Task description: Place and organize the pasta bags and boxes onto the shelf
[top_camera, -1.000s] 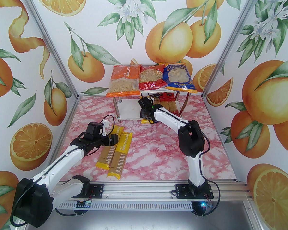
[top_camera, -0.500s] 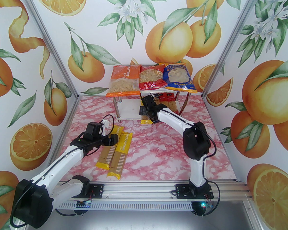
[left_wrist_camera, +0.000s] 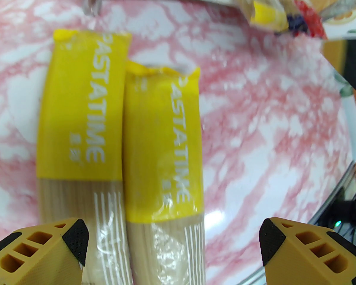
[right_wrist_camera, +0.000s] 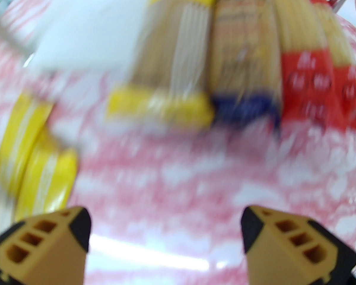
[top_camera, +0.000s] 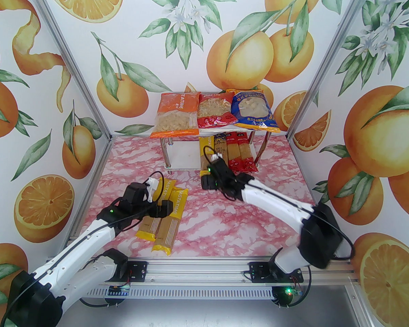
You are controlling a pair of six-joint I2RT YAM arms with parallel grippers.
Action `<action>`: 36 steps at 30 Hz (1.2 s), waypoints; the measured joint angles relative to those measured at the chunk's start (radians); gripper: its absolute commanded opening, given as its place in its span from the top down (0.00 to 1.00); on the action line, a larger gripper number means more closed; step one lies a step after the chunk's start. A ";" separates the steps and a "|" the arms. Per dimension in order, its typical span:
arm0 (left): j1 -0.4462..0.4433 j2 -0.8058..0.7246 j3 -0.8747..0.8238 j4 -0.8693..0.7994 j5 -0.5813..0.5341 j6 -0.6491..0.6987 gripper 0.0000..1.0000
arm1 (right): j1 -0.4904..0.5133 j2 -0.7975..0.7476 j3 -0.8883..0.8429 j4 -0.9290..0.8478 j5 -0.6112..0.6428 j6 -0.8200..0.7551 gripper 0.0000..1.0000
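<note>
My left gripper spread wide, empty, hovering over the two yellow packs side by side on the table; long axes run straight ahead of me toward the shelf; left arm nearer. My right gripper wide, empty, probably just short of the shelf, view blurred; lower board: yellow pack, dark blue pack, two red packs; top: orange bag, red bag, blue bag.

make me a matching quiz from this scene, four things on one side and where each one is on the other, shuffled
Things:
1 orange bag
2 blue bag
3 red spaghetti packs
4 left gripper

Places:
a lower tier, right end
b top tier, right end
c open over the yellow packs on the table
d top tier, left end

Pairs: 1-d, 2-b, 3-a, 4-c
</note>
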 measured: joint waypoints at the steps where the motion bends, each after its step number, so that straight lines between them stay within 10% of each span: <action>1: -0.006 -0.001 -0.008 -0.015 -0.024 -0.014 0.00 | 0.018 -0.042 -0.031 -0.005 0.001 0.010 0.12; 13: 0.012 0.041 -0.083 -0.071 -0.140 -0.127 0.00 | 0.032 -0.385 -0.158 -0.054 0.037 0.079 0.11; 36: 0.032 0.245 -0.044 -0.109 -0.246 -0.097 0.00 | -0.004 -0.426 -0.213 -0.055 0.044 0.015 0.08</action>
